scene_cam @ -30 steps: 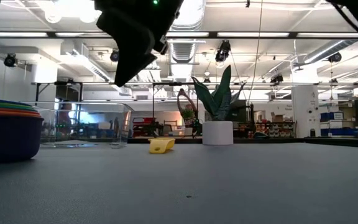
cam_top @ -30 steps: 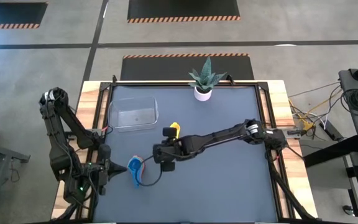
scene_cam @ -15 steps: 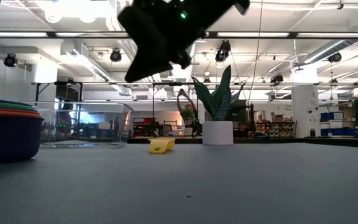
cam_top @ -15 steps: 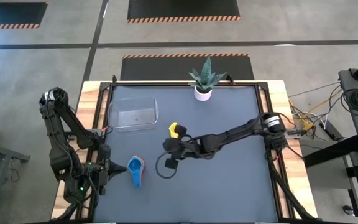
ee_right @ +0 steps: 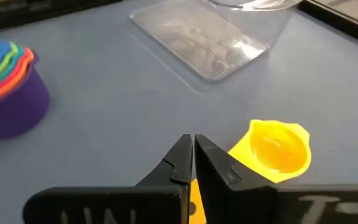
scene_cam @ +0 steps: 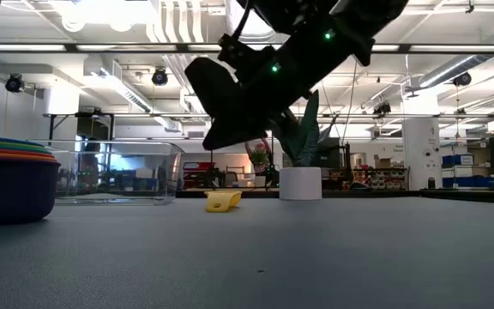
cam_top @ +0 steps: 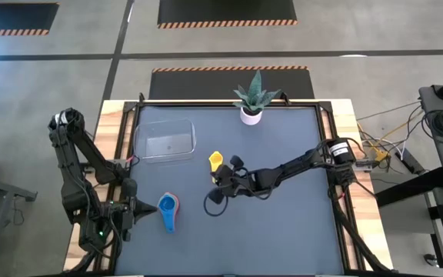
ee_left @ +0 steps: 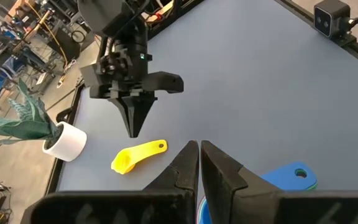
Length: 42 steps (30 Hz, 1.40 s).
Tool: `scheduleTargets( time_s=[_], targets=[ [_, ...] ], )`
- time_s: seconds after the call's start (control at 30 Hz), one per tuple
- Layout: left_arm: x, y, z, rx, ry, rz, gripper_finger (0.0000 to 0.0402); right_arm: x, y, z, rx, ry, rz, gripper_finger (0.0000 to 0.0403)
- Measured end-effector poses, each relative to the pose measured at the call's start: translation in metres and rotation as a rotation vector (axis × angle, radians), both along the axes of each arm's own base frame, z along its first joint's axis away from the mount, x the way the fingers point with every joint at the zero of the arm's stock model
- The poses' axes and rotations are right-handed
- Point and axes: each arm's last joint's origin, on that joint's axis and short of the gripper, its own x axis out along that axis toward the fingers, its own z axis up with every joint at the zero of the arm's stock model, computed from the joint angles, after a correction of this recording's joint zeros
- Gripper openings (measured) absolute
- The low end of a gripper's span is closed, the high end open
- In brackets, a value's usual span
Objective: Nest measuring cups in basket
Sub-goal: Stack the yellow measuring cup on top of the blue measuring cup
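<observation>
A small yellow measuring cup (cam_top: 215, 160) lies on the table mat, seen also in the right wrist view (ee_right: 278, 152) and low view (scene_cam: 223, 201). Several other cups sit nested in a stack (cam_top: 168, 208), purple outermost (ee_right: 8, 93), blue handle on top (ee_left: 294, 175). The clear basket (cam_top: 165, 141) stands on the mat toward the far left. My right gripper (cam_top: 220, 172) is shut and hovers just above the yellow cup's handle, its tips slanting. My left gripper (cam_top: 137, 209) is shut and waits beside the stack, at the table's left.
A white pot with a green plant (cam_top: 251, 108) stands at the table's far edge. A small camera (ee_left: 331, 15) sits at the table's near edge. Bare mat (cam_top: 283, 223) lies on the near right of the table.
My right gripper has moved away from the nested stack, toward the table's right and far edge, and has come down close over the yellow cup. The cups and the basket have stayed where they were.
</observation>
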Motion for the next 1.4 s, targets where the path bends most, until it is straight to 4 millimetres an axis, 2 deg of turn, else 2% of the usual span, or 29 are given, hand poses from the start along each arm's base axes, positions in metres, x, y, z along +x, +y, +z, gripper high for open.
scheduleTargets(
  time_s=[0.1,0.2,0.43,0.57,0.77,0.97,1.17,1.4],
  targets=[
    [0.000,0.000,0.000,0.000,0.000,0.000,0.0000,0.000,-0.002,0.000,0.049,-0.019,-0.042,0.0017],
    [0.000,0.000,0.000,0.000,0.000,0.000,0.0000,0.000,-0.005,0.000,0.094,-0.027,-0.080,0.0044],
    [0.000,0.000,0.000,0.000,0.000,0.000,0.0000,-0.004,-0.015,-0.005,0.136,0.028,-0.247,0.0160],
    [0.000,0.000,0.000,0.002,0.001,0.000,0.0000,0.001,-0.020,-0.014,0.153,0.024,-0.288,0.0229],
    [0.000,0.000,0.000,0.002,0.001,0.000,0.0000,0.016,-0.020,-0.029,0.115,0.039,-0.315,0.0293],
    [0.000,0.000,0.000,0.002,0.000,0.000,0.0000,0.029,-0.021,-0.033,0.081,0.017,-0.380,0.0301],
    [0.000,0.000,0.000,0.002,0.000,0.000,0.0000,0.030,-0.022,-0.046,0.082,0.103,-0.451,0.0288],
    [0.000,0.000,0.000,0.003,0.001,0.000,0.0000,0.035,-0.021,-0.058,0.115,0.101,-0.473,0.0286]
  ],
)
